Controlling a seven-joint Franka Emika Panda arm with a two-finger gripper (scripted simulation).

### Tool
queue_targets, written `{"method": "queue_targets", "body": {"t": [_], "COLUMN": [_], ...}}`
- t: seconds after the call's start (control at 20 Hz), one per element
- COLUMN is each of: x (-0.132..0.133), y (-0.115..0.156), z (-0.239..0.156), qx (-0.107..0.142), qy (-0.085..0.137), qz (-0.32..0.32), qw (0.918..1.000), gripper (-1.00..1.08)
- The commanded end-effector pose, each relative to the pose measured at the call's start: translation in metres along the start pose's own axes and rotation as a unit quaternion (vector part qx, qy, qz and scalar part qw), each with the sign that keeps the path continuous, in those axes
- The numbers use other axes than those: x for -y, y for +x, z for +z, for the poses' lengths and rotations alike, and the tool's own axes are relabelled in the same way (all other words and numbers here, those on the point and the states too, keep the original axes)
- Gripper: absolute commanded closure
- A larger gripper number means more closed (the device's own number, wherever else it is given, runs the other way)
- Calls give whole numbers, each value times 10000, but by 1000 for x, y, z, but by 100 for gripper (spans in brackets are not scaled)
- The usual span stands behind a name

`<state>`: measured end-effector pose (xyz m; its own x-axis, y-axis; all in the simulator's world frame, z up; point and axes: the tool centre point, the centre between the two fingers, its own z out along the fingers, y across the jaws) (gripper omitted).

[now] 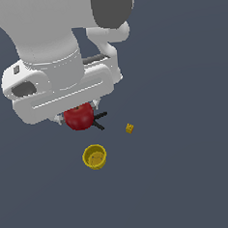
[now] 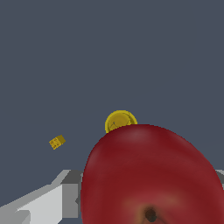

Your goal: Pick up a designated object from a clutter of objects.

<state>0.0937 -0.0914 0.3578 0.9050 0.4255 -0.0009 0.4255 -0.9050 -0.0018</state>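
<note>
The red apple (image 1: 80, 117) sits right under the white hand, between the fingers of my gripper (image 1: 77, 113). In the wrist view the apple (image 2: 151, 175) fills the frame close to the camera, its dark stem dimple facing the lens. A grey finger (image 2: 71, 197) presses against one side of it and the other finger shows only as a sliver at the frame edge. The gripper is shut on the apple. The black clamp (image 1: 99, 122) pokes out from behind the apple; its red tip is hidden.
A yellow cup (image 1: 94, 157) stands upright on the dark floor below the apple in the exterior view, also seen past the apple as the cup (image 2: 120, 121). A tiny yellow block (image 1: 129, 128) lies toward the exterior view's right of the clamp, block (image 2: 57, 142).
</note>
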Motion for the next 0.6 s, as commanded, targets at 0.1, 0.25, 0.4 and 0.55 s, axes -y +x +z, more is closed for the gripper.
{"method": "queue_targets", "body": {"t": [0.1, 0.25, 0.4, 0.55], "x": [-17, -24, -30, -35], "y": [1, 2, 2, 3], "z": [-30, -43, -53, -60], "qx": [-7, -5, -5, -5], "qy": [-6, -9, -9, -9], "qz": [-3, -2, -2, -2], "qw": [10000, 10000, 10000, 10000], "gripper": [108, 108, 108, 108]}}
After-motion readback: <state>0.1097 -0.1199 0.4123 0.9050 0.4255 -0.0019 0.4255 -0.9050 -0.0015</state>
